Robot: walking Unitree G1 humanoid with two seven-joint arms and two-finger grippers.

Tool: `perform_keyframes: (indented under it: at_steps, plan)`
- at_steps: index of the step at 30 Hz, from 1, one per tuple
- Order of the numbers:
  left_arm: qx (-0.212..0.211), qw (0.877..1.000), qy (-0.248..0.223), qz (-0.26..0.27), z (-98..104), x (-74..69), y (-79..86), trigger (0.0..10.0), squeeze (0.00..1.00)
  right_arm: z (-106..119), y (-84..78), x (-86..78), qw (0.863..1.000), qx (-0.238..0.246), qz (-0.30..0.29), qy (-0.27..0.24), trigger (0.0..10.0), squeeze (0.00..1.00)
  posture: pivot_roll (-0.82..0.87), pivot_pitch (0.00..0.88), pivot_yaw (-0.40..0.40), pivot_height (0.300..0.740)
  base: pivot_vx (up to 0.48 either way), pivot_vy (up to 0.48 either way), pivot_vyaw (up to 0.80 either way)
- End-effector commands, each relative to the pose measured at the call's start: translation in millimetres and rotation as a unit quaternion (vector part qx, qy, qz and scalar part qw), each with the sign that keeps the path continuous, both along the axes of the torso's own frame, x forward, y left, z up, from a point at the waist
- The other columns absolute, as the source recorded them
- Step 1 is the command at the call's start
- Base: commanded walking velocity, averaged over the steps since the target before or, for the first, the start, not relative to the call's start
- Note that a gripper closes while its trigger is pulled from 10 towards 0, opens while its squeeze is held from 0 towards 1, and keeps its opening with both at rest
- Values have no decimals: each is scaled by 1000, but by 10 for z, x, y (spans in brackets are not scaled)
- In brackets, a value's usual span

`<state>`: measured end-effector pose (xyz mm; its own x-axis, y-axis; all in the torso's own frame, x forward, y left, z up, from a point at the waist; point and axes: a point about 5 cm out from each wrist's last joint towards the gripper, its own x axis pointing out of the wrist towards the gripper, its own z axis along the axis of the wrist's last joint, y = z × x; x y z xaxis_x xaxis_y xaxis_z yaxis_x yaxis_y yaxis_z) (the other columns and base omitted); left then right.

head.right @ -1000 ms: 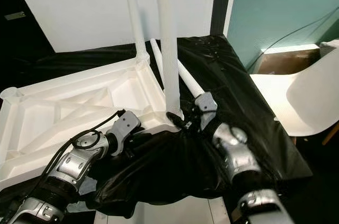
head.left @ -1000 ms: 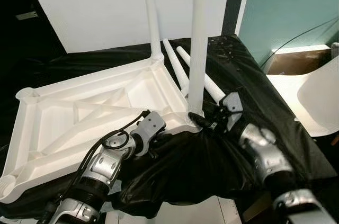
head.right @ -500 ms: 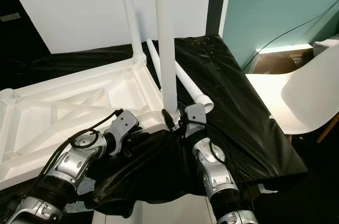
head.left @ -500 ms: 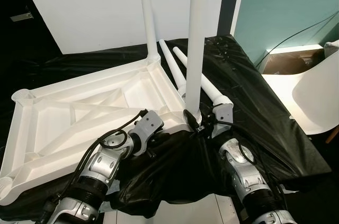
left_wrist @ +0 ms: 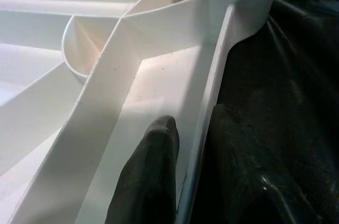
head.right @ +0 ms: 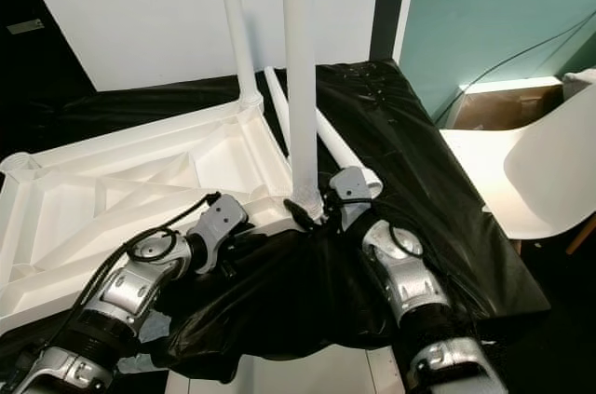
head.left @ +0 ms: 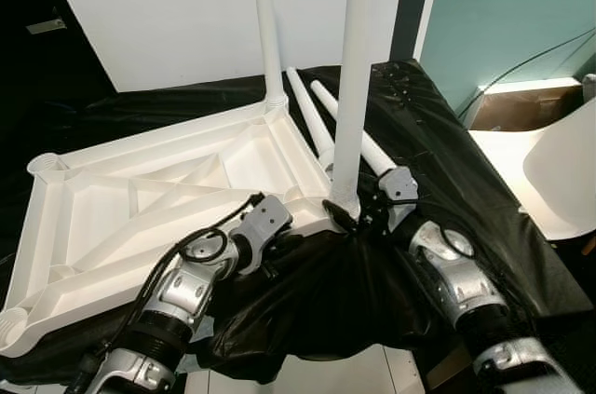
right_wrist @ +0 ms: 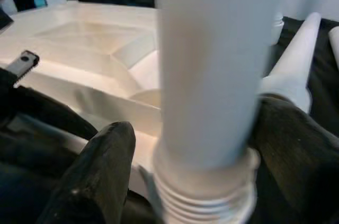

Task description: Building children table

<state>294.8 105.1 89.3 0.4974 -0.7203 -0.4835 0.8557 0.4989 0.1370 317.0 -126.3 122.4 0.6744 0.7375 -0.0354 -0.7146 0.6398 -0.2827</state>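
A white plastic table top (head.left: 140, 208) lies upside down on a black cloth. Two white legs stand upright in its right-hand corners, a far one (head.left: 267, 31) and a near one (head.left: 352, 87). Two loose legs (head.left: 312, 119) lie on the cloth behind them. My right gripper (head.left: 358, 214) is open around the near leg at its base, a finger (right_wrist: 106, 166) on each side just above the exposed thread (right_wrist: 204, 203). My left gripper (head.left: 282, 231) is shut on the table top's front rim (left_wrist: 209, 113), with one finger (left_wrist: 153, 181) inside the rim and the other outside.
A white chair (head.left: 559, 170) stands to the right, close to my right arm. A white board (head.left: 168, 12) leans at the back and a teal wall (head.left: 503, 3) rises at the right. The black cloth (head.left: 438, 152) hangs over the front edge.
The view shifted slightly. My right forearm swung in under the leg base, then back out right, with the gripper staying at the near leg. The left gripper kept its hold on the rim.
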Motion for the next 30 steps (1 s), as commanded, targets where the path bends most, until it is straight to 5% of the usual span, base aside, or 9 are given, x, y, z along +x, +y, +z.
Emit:
perform_keyframes:
  at_steps: [1, 3, 4, 6, 7, 16, 18, 21, 30]
  plan:
    - [28, 996, 80, -16, -337, -178, 13, 10000, 0, -36, 19, -2, 1000, -13, 24, 14, 10000, 0, -36, 0, 36, 740, 0, 0, 0]
    - [28, 996, 80, -16, -337, -178, 13, 10000, 0, -36, 19, -2, 1000, -13, 24, 14, 10000, 0, -36, 0, 36, 740, 0, 0, 0]
    - [28, 996, 80, -16, -339, -179, 14, 10000, 0, -29, -21, 11, 999, -22, 26, 17, 5216, 0, -36, 0, 36, 740, 0, 0, 0]
    - [28, 996, 80, -16, -339, -179, 14, 10000, 0, -29, -21, 11, 999, -22, 26, 17, 5216, 0, -36, 0, 36, 740, 0, 0, 0]
    - [29, 996, 80, -15, -339, -179, 20, 10000, 0, -43, -54, 4, 999, -29, 33, 26, 0, 0, -34, 0, 35, 740, 0, 0, 0]
    - [27, 996, 79, -13, -328, -180, 19, 10000, 0, -267, 178, -178, 997, 21, 7, 70, 0, 0, -30, 0, 27, 740, 0, 0, 0]
    - [26, 996, 79, -12, -328, -185, 14, 10000, 0, -264, 238, -215, 988, 87, -124, 18, 0, 0, -29, 0, 26, 740, 0, 0, 0]
    - [26, 996, 80, -12, -335, -194, 14, 10000, 0, -267, 192, -233, 970, 126, -207, 7, 0, 0, -26, 0, 26, 740, 0, 0, 0]
    - [28, 996, 83, -11, -351, -208, 38, 10000, 0, -285, 79, -211, 958, 123, -258, 13, 0, 0, -26, 0, 27, 740, 0, 0, 0]
